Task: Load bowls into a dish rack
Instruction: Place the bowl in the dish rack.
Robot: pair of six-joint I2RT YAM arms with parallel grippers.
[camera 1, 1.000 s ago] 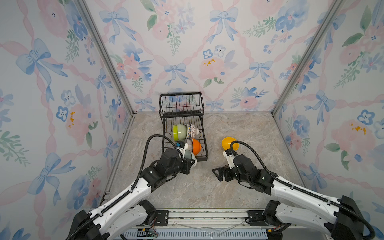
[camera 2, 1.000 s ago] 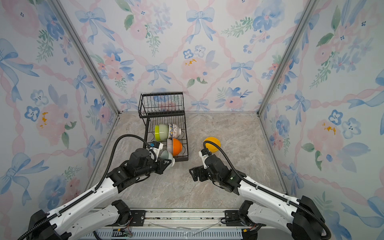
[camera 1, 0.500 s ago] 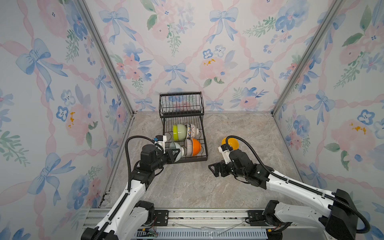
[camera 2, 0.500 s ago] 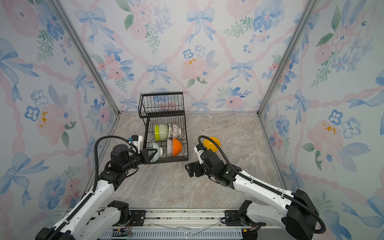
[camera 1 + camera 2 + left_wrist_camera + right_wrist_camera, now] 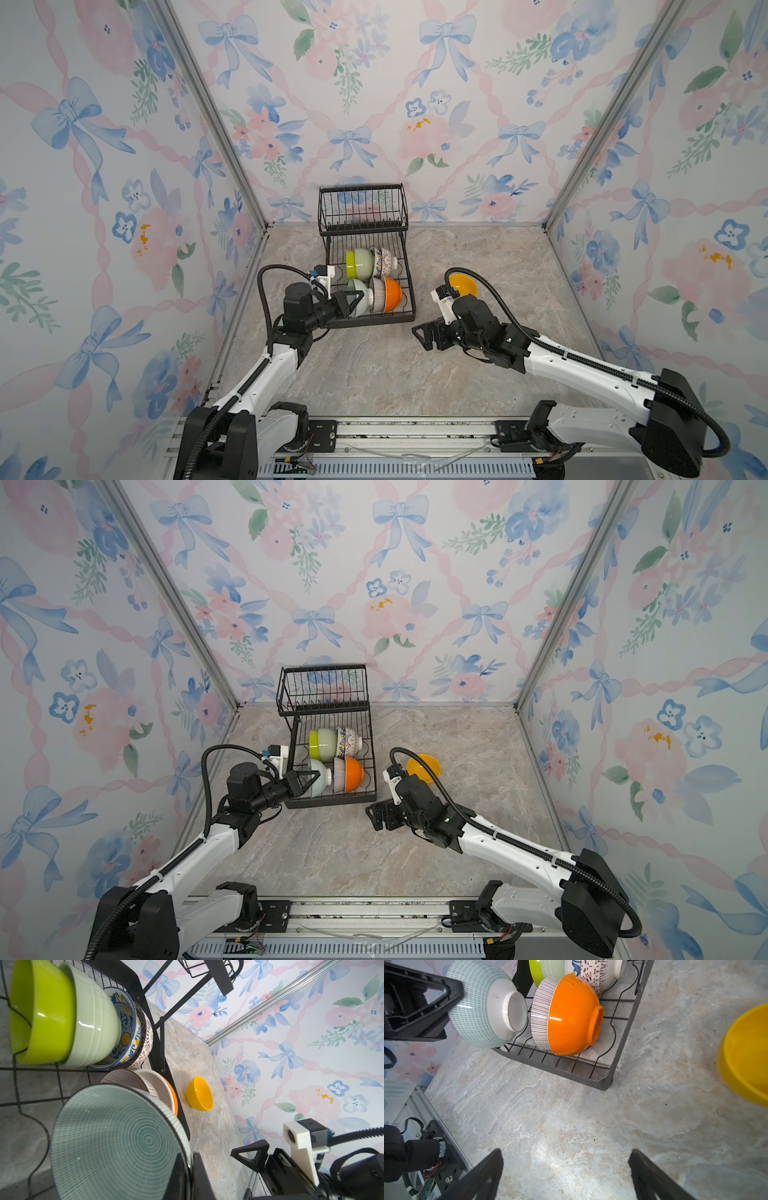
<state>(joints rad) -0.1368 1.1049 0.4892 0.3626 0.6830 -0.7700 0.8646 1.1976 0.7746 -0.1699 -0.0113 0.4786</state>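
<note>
The left arm rises from its base to a bent elbow. Its wrist is turned level, so the left gripper (image 5: 354, 298) points sideways into the near end of the dish rack (image 5: 386, 321). Its jaws are pinched narrow on the rim of the pale teal bowl (image 5: 365, 291). That bowl is tipped on its side at the near corner of the rack's lower tray, on the left arm's side. Its white foot faces the striped bowl (image 5: 377, 293), just beside it (whether it bears on the wires or hangs in the grip, I cannot tell). The orange bowl (image 5: 391, 294) nests against the striped one. Farther back in the same tray, the lime green bowl (image 5: 358, 264), the pale green bowl (image 5: 95, 1026) and the patterned bowl (image 5: 384, 262) stand on edge in a row.

The right arm stretches low over the tabletop (image 5: 374, 374) with its elbow bent. The right gripper (image 5: 426, 336) faces the rack's near corner, and its jaws are spread wide with nothing between them. The yellow bowl (image 5: 462, 284) sits upright on the tabletop just behind the right wrist, apart from the rack.
</note>
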